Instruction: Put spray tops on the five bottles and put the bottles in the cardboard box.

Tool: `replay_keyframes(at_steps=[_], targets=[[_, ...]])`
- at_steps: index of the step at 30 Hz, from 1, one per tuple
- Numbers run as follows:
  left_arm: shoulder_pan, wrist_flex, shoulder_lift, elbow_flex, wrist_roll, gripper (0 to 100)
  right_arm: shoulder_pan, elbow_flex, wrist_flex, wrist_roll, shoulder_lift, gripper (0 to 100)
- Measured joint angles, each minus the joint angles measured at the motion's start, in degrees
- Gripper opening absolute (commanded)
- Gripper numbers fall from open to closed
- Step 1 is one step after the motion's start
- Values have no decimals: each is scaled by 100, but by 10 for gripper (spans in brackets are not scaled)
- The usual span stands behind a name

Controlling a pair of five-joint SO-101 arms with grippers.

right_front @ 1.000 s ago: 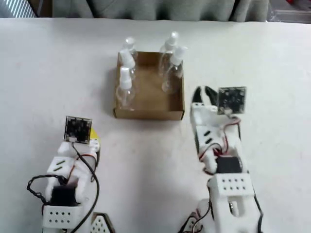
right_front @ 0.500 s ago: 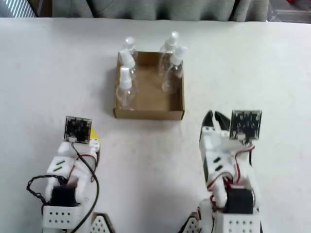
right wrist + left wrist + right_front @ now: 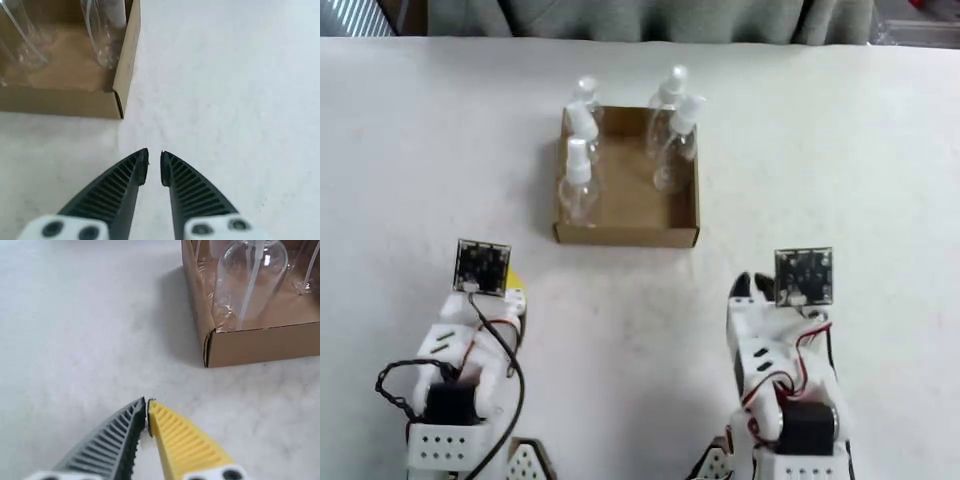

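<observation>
Cardboard box (image 3: 626, 236) sits mid-worktop (image 3: 860, 130), open side up. Five bottles (image 3: 578, 185) stand upright inside, each with a spray top on: three along one side wall, two along the other.

Left gripper (image 3: 147, 409): closed, tips touching, holding nothing. It is low over the worktop, short of the box's near corner on its side and clear of it.

Right gripper (image 3: 152, 162): narrow slit between the tips, holding nothing. It sits back from the other near corner, not touching the box.
</observation>
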Motion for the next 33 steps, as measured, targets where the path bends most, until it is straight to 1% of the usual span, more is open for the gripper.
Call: replay_keyframes(at_steps=[6,8,11,13,18,25,33], targets=[[0,26,0,0,-26,22,0,967,9,0,0,18],[0,158,0,0,-290,22,0,1116,9,0,9,18],[0,422,0,0,-949,22,0,1160,9,0,9,18],[0,527,0,0,-1143,22,0,1160,9,0,9,18],[0,862,0,0,-1213,23,0,1380,0,0,9,18],[0,2075,0,0,-1248,23,0,1591,-18,9,9,18],[0,2180,0,0,-1248,23,0,1591,-18,53,9,18]])
